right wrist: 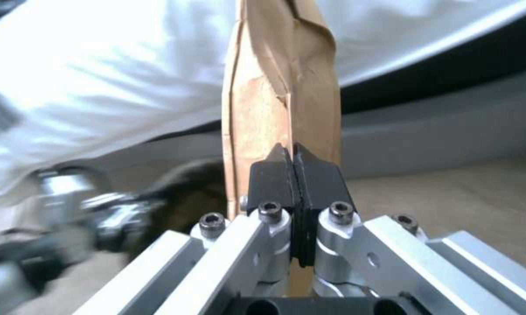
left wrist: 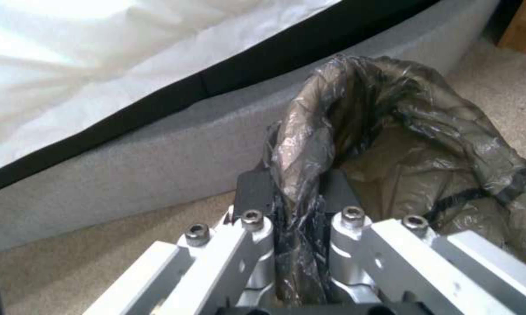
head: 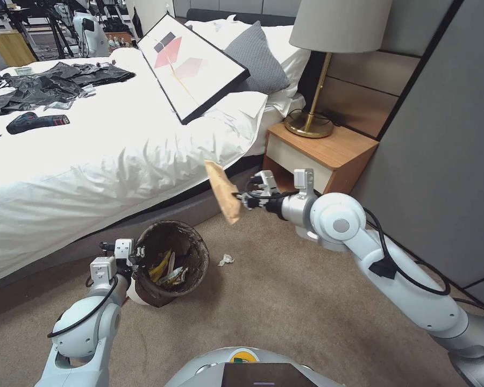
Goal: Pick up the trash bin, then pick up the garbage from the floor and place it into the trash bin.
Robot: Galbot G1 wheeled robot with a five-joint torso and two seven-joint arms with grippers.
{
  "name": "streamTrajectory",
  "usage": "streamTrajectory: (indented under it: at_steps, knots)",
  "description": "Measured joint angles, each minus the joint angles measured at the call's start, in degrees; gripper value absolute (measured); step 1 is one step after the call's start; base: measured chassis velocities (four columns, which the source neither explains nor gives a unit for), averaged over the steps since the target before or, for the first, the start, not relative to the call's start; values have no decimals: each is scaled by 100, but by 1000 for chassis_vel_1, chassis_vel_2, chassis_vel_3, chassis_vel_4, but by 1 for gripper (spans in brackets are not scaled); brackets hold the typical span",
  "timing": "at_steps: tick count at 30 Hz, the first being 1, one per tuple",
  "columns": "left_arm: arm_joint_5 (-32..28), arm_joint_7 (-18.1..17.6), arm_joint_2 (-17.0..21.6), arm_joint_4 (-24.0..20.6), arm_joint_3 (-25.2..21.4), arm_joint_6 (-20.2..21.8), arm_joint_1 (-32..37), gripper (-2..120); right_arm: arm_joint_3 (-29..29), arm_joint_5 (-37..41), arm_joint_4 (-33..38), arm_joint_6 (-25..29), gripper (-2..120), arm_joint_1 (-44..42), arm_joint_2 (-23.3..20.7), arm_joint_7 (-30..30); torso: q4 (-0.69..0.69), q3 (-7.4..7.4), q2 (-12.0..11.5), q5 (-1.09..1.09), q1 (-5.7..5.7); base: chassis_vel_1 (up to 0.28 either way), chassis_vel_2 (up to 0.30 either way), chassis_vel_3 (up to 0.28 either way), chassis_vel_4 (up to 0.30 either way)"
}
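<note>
Paper piece (head: pixel 223 192) hangs near-upright, pinched by right gripper (head: pixel 241 200) fingers; left's clamp bin rim (left wrist: pixel 301 131).

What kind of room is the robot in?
Most likely a bedroom, perhaps a hotel room: a bed with white bedding, a nightstand holding a lamp, and carpeted floor.
</note>
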Motion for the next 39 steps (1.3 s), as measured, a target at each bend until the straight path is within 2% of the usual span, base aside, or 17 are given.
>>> streamTrajectory:
  at_steps: [3, 8, 11, 24, 31, 34, 36, 39]
  knots:
    - [-2, -1, 6, -10, -20, 4, 13, 7, -428, 433, 252, 1, 0, 394, 221, 123, 1, 0, 0, 0, 0, 0, 0, 0, 0]
    - [-5, -2, 15, -5, -22, 8, -6, 7, -772, 520, 271, 3, 0, 620, 337, 136, -2, 0, 0, -1, 0, 0, 0, 0, 0]
    - [-6, -2, 16, 32, -16, 9, -27, 7, -1240, 501, 98, 4, 0, 834, 487, 156, -1, 1, 0, -1, 0, 0, 0, 0, 0]
    - [-33, 1, 45, 86, -42, 12, -44, 7, -1676, 213, -370, 8, 0, 878, 891, 183, -1, 1, 0, -1, 0, 0, 0, 0, 0]
    - [-34, 4, 36, 127, -31, 9, -71, 7, -1883, -215, -937, 10, 0, 785, 1210, 24, -2, 1, 0, -1, 0, 0, 0, 0, 0]
    - [-34, 5, 27, 145, -35, 4, -71, 7, -2005, -387, -1303, 10, 0, 763, 1447, -54, -2, 1, 0, -1, 0, 0, 0, 0, 0]
    - [-35, 5, 3, 159, -37, -5, -71, 7, -2134, -566, -1623, 11, 0, 724, 1755, -111, 1, 1, 0, 0, 0, 0, 0, 0, 0]
    - [-36, 5, -4, 162, -41, -9, -73, 7, -2211, -719, -1841, 14, 0, 689, 1908, -176, 2, 1, 0, -1, 0, 0, 0, 0, 0]
